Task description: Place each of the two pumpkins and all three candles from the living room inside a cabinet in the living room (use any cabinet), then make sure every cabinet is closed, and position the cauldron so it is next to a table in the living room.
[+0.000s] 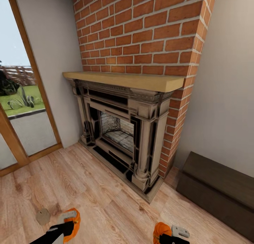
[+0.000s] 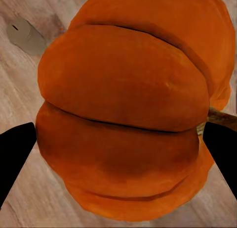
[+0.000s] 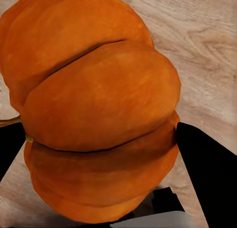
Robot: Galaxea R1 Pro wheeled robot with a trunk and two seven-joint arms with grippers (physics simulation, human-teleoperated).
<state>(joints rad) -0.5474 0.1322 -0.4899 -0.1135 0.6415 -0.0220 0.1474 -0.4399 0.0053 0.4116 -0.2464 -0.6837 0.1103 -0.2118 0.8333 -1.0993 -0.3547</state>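
Round, ribbed orange pumpkins [image 2: 123,114] [image 3: 98,109] sit clamped in my left gripper [image 1: 69,225] and right gripper [image 1: 165,237]. They look hard, smooth, light; squeezing the fat middle seems safest.

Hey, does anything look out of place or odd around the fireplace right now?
Nothing stands out. The fireplace and cabinet look intact. A tan candle lies on the wood floor near the left gripper's pumpkin.
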